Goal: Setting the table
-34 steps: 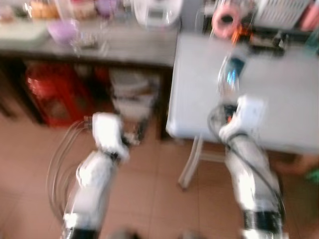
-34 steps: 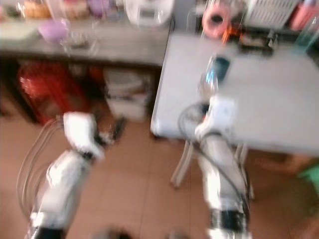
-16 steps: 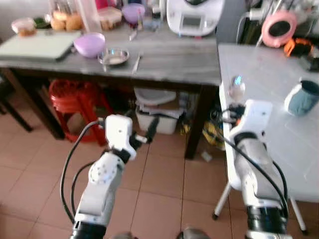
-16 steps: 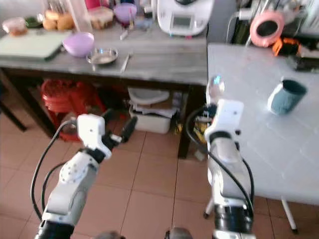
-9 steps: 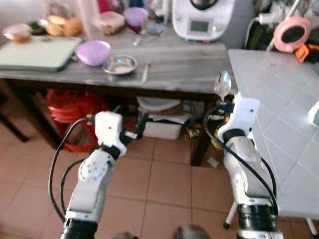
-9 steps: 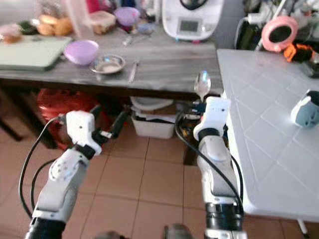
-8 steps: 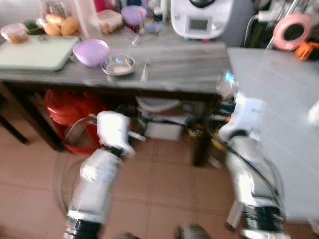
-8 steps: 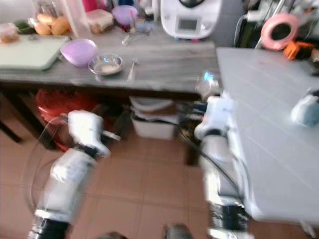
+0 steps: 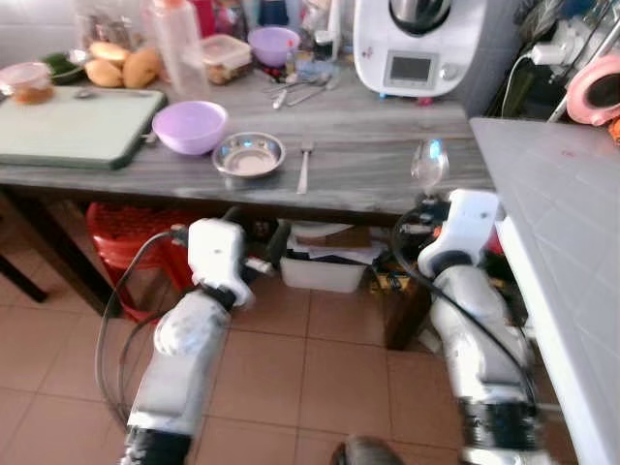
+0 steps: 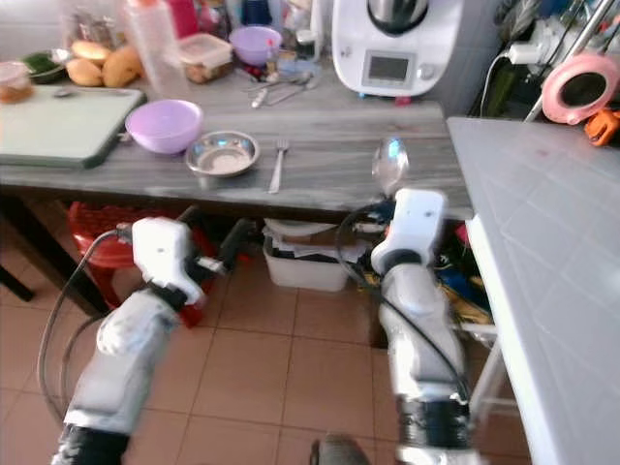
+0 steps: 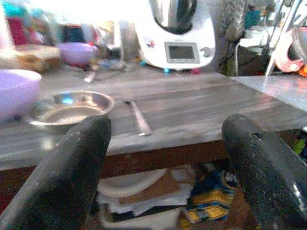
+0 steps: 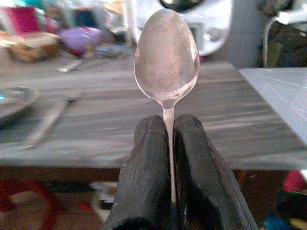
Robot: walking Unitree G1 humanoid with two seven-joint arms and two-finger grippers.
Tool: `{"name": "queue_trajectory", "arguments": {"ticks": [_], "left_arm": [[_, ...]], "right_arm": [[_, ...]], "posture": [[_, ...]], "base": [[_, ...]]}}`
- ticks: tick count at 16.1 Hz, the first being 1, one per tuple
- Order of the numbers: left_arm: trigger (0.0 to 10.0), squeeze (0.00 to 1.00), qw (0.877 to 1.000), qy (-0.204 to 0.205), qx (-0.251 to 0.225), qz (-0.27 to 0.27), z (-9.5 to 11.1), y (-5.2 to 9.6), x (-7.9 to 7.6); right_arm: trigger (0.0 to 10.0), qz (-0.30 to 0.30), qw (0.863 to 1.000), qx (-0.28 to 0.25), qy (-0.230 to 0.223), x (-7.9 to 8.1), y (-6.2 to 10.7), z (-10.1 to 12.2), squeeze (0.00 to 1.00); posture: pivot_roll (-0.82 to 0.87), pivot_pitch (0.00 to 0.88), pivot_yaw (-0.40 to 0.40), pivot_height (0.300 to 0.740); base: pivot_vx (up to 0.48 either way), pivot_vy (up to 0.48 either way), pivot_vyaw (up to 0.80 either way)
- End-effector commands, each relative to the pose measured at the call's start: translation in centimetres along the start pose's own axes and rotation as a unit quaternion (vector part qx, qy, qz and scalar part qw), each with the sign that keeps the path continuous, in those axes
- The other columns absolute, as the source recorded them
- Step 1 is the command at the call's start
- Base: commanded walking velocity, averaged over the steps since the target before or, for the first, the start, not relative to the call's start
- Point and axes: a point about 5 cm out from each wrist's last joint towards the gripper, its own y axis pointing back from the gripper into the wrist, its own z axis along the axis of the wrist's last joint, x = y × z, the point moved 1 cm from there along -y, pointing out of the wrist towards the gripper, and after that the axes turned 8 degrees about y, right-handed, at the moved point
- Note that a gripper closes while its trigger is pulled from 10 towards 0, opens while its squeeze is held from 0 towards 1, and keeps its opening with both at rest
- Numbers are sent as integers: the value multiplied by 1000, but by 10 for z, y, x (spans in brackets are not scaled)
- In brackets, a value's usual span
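right gripper (image 12: pixel 169 143) jaws pinching spoon (image 12: pixel 167 57), bowl up | left gripper (image 11: pixel 168 158) jaws spread, nearer the fork (image 9: pixel 303 167) | fork on worktop (image 9: pixel 368 155) ahead, long axis running away from robot

No text, label, brand, number or sign can be read anywhere. The white kitchen machine with a steel jug (image 11: pixel 176 33), standing at the back of the grey wooden counter (image 9: pixel 368 155), carries a small grey display panel (image 11: pixel 182 51) on its front, but whatever it shows is too blurred to make out. The clear plastic food box (image 9: pixel 226 56) and the bottles beside it, to the left of the machine, show no legible lettering either.
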Motion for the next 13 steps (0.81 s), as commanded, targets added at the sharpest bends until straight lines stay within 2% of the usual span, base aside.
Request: {"name": "queue_trajectory", "arguments": {"ticks": [1,7,9,13], "left_arm": [[10000,0,1000,-16,-5,11,6,2,8],[10000,0,1000,-8,-1,27,4,3,11],[10000,0,999,-14,-17,41,9,7,15],[10000,0,998,-32,-10,59,7,23,25]], "right_arm": [[10000,12,1000,-21,-7,9,-2,11,0],[10000,16,1000,-20,-9,10,-1,9,0],[10000,17,1000,-20,-6,9,-1,9,0],[10000,8,1000,-7,-16,7,-1,4,0]], "posture": [[9,0,10,740],[13,0,10,740],[15,0,9,740],[22,0,7,740]], "base": [[469,0,0],[447,46,0],[0,0,0],[0,0,0]]}}
